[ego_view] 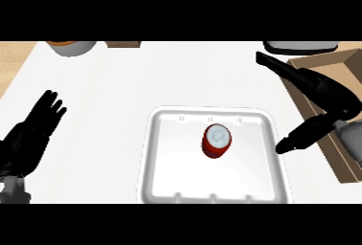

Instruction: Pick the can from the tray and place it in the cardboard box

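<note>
A red can [216,141] with a silver top stands upright near the middle of the white tray [163,162]. The cardboard box [338,67] lies along the counter's right edge, partly hidden by my right hand. My right hand [322,93] hovers to the right of the tray and over the box, open, its fingers stretched toward the far left and its thumb [300,136] pointing down beside the tray's right rim. It is apart from the can. My left hand [32,131] rests open at the left edge, fingers up.
A grey bowl [71,47] with something orange in it sits at the far left. Next to it is a brown block [124,44]. A dark and white object [300,46] shows at the far right, beyond the box.
</note>
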Controlling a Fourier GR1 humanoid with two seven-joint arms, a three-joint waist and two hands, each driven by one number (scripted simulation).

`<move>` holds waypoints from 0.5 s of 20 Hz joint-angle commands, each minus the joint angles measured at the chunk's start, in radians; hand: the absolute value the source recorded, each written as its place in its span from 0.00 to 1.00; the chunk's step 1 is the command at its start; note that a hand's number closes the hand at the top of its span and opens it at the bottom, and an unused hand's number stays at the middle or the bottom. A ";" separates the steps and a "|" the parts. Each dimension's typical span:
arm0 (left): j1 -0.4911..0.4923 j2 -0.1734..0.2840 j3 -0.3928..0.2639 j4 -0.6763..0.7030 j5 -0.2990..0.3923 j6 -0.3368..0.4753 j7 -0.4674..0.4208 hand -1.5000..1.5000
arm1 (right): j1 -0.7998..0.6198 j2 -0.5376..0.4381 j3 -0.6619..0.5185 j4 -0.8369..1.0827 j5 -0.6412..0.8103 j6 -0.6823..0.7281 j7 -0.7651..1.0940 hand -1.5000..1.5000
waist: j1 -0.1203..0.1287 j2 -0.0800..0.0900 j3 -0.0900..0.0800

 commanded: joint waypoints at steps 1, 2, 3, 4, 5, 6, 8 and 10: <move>0.006 0.007 0.013 -0.012 0.015 -0.005 0.019 0.50 | -0.058 -0.119 0.088 -0.069 0.211 -0.009 0.098 0.00 | 0.004 -0.005 -0.002; 0.013 -0.012 -0.009 0.012 -0.015 -0.007 -0.020 0.50 | -0.066 -0.101 0.112 -0.097 0.232 -0.017 0.147 0.00 | -0.002 -0.001 -0.002; 0.027 -0.028 -0.020 -0.013 -0.024 0.023 -0.003 0.50 | -0.088 -0.134 0.119 -0.134 0.245 0.010 0.196 0.00 | -0.003 -0.006 -0.002; -0.014 0.004 0.008 0.005 0.000 -0.003 0.018 0.50 | -0.106 -0.133 0.152 -0.142 0.283 0.028 0.221 0.00 | -0.002 -0.002 -0.002; 0.024 0.009 0.013 -0.017 0.008 -0.013 0.015 0.50 | -0.098 -0.141 0.177 -0.194 0.309 0.031 0.273 0.00 | -0.001 -0.007 -0.002; 0.028 -0.016 -0.014 -0.040 -0.019 0.009 0.008 0.50 | -0.136 -0.131 0.179 -0.185 0.307 0.065 0.327 0.00 | 0.007 -0.003 -0.001; 0.018 -0.017 -0.014 -0.038 -0.019 0.015 0.025 0.50 | -0.185 -0.088 0.233 -0.213 0.329 0.111 0.462 0.00 | 0.012 -0.001 -0.001; 0.026 -0.001 0.013 -0.058 0.007 -0.005 0.040 0.50 | -0.139 -0.074 0.269 -0.276 0.354 0.131 0.536 0.00 | 0.003 -0.002 0.000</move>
